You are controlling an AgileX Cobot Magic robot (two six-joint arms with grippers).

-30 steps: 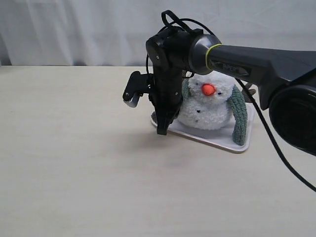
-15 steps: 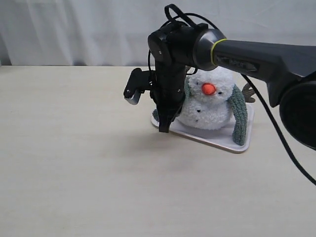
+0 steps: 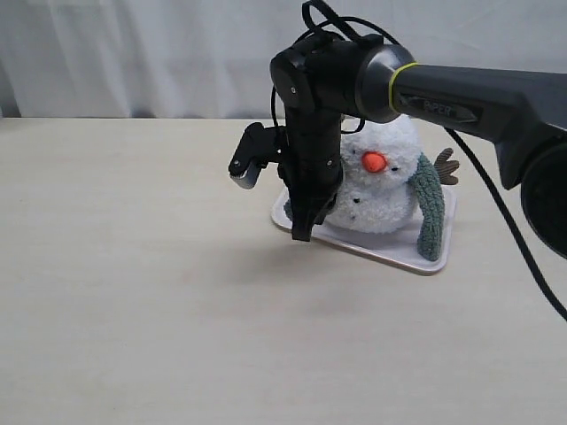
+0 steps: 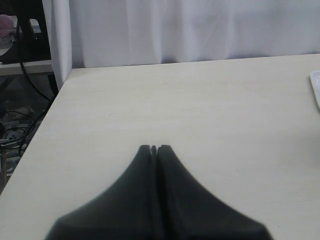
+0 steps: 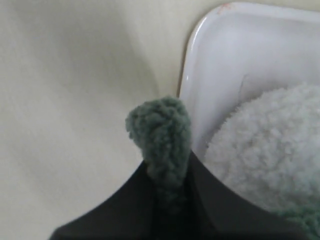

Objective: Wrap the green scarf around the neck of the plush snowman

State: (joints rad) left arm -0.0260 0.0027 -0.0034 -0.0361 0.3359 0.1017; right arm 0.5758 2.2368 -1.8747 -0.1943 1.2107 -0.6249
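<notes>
Tips of the right gripper (image 5: 167,172) are pressed tight together on one round end of the long, fuzzy, grey-green knitted scarf (image 5: 162,135). That end pokes out past the black tips, just over the edge of the flat white tray with round corners (image 5: 225,55).

The small, fluffy, white plush snowman (image 3: 383,197) with the orange nose (image 3: 374,161) sits on the tray (image 3: 390,251). The tray rests on the pale table (image 3: 133,266), in front of a white curtain (image 3: 133,53).

In the exterior view the right gripper (image 3: 301,232) points down, close against the left side of the snowman. The big black arm hides that side of the toy. The other end of the scarf (image 3: 430,208) hangs down the right side of the snowman, from beside its head to the tray. I cannot tell how the scarf runs behind the head.

The left gripper (image 4: 154,148) is closed too, tips touching, with nothing in it. It is above bare table (image 4: 200,100), well away from the snowman
</notes>
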